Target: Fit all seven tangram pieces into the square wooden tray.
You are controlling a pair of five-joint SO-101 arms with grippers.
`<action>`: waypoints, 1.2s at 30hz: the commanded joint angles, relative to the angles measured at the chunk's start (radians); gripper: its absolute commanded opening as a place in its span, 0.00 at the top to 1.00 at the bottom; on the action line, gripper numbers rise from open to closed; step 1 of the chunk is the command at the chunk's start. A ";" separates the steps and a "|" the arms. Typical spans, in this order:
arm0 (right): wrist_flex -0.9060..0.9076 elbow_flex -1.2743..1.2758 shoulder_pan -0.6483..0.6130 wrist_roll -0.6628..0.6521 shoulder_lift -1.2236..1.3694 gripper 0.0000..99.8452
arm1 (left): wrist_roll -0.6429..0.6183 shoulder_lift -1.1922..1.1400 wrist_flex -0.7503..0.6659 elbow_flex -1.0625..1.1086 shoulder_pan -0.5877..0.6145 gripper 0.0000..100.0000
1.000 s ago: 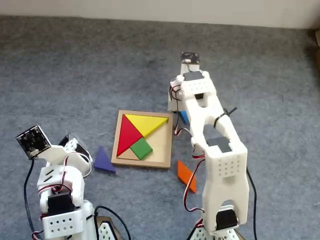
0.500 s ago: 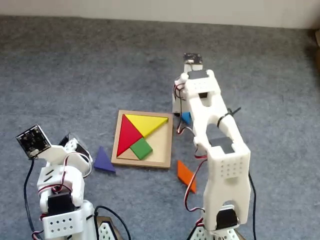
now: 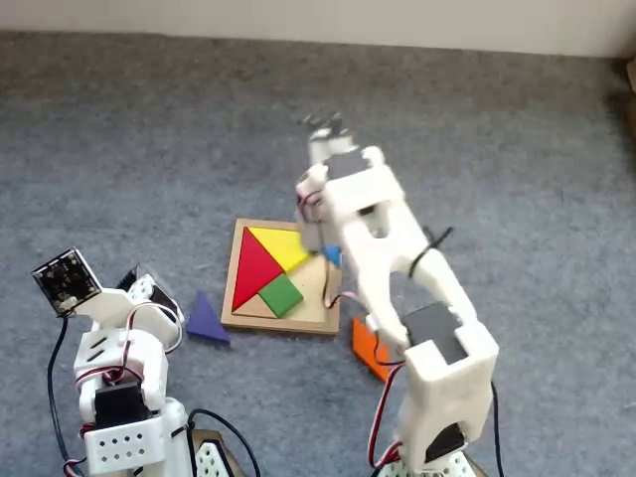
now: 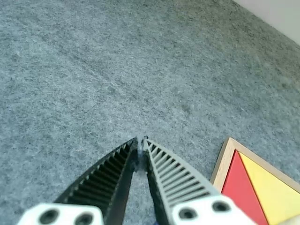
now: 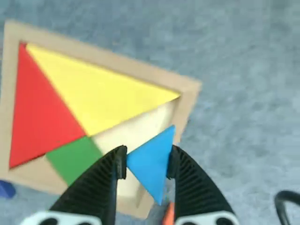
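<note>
White left arm (image 3: 119, 397): nearest of all, at the near left of the scene, folded up over its base.
Left gripper (image 4: 140, 143): fingers pressed together with nothing between them, above bare carpet to the left of the tray.
Orange piece (image 3: 364, 348): on the carpet just beside the tray's near right corner, partly hidden under the right arm.
Purple triangle (image 3: 205, 320): flat on the carpet just beside the tray's near left corner; I cannot tell if it touches the rim.
Square wooden tray (image 3: 283, 325): flat on the carpet between the two arms, with bare wood showing along its right side.
Green square (image 3: 281, 294): in the tray, close to the near rim, touching the red and yellow pieces.
Red triangle (image 3: 254, 268): in the tray, long side against the left rim.
Right arm (image 3: 397, 258): stretched from the near right towards the far left, over the tray's right side.
Right gripper (image 5: 146, 153): clamped on the blue triangle, one finger on each side.
Blue triangle (image 5: 151, 161): held over the bare right part of the tray, near its right rim.
Yellow triangle (image 3: 283, 246): in the tray, long side along the far rim, meeting the red one.
Grey carpet (image 3: 149, 139): covers the whole surface, out to the far edge.
</note>
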State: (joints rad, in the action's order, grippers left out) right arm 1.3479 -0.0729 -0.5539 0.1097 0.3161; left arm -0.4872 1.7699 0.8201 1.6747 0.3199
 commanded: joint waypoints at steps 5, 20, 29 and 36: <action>-0.137 0.110 -0.096 0.117 -0.071 0.99 | 0.011 0.048 -0.015 0.021 0.013 0.95; -0.203 0.150 -0.120 0.157 -0.076 0.89 | 0.011 0.048 -0.015 0.021 0.013 0.95; -0.133 0.145 -0.148 0.158 -0.071 0.81 | 0.011 0.048 -0.015 0.021 0.013 0.95; -0.134 0.145 -0.147 0.149 -0.077 0.80 | 0.011 0.048 -0.015 0.021 0.013 0.95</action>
State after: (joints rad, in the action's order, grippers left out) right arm 1.2052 0.0852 -0.6951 0.2585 0.3161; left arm -0.4872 1.7699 0.8201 1.6747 0.3199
